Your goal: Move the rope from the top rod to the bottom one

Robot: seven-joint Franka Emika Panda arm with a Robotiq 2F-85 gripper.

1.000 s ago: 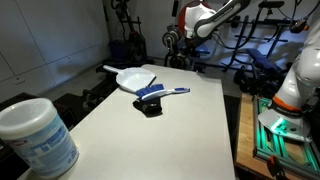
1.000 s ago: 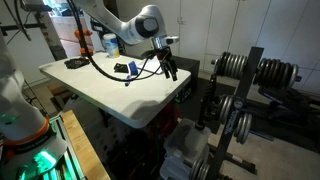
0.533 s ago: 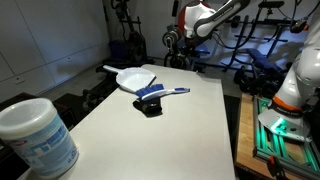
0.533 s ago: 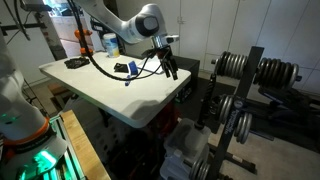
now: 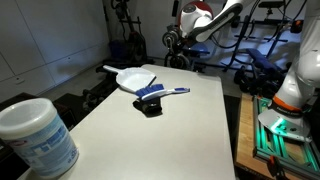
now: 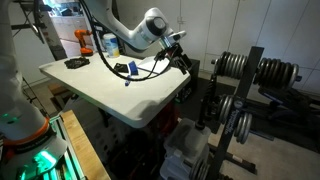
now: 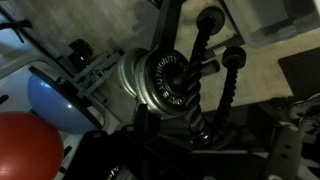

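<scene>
The fingers point(image 6: 185, 64), spacing not discernible, have lifted and swung beyond the desk point(image 6: 110, 95) edge toward the weight rack point(image 6: 236, 95); a black rope is visible.

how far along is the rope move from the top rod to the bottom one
Nothing looks done yet. The gripper hangs past the edge of the white table, facing the stacked grey weight plates in the wrist view. A black rope-like strand shows there, but no grasp is visible. Grasping, lifting off and rehanging lower all remain.
</scene>
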